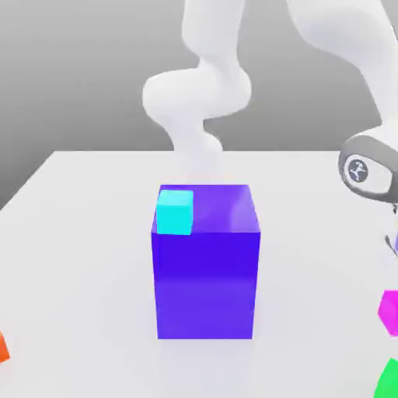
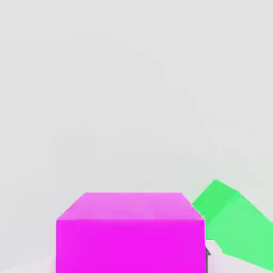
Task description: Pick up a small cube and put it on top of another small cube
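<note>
The small cube [image 1: 389,311], bright magenta and glossy, is at the exterior view's far right edge, cut off by the frame. In the hand view the same small cube [image 2: 130,234] sits very close and centred. My gripper [image 2: 130,264] is not holding it. The arm's wrist [image 1: 365,171] hangs above it. A small cyan cube [image 1: 175,212] rests on the near-left corner of the big blue-purple block [image 1: 206,272], which stands mid-table.
A green block [image 1: 388,380] lies just in front of the magenta cube, and the green block [image 2: 234,224] also appears beside it in the hand view. An orange object [image 1: 2,346] pokes in at the exterior view's left edge. The table [image 1: 78,256] is white.
</note>
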{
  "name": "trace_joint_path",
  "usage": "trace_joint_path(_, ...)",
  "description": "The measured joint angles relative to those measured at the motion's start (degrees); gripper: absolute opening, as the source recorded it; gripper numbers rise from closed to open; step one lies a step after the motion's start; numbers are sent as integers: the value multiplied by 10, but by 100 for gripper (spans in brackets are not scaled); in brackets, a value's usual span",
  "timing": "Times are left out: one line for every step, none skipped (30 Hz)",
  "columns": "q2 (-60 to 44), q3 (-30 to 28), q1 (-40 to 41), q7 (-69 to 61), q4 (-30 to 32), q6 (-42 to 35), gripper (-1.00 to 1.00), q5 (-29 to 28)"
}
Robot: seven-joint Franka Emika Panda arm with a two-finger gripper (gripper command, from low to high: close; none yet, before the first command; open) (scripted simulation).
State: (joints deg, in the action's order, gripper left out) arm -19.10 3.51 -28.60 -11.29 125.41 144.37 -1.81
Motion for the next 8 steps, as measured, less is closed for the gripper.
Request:
trace_joint_path(-8,-3,5,-4,-17,-9,-100,2)
trace_joint_path(-22,-6,7,-6,-26,-4,-100,1)
trace_joint_path(-39,-7,8,-6,-31,8,-100,0)
trace_joint_path(-58,-9,8,-6,-34,24,-100,-1)
trace_joint_path(-75,-10,7,-5,-36,39,100,-2)
trace_joint_path(-75,-10,7,-5,-36,39,100,-2)
trace_joint_path(-75,-10,7,-5,-36,39,100,-2)
trace_joint_path(-75,-10,7,-5,-36,39,100,-2)
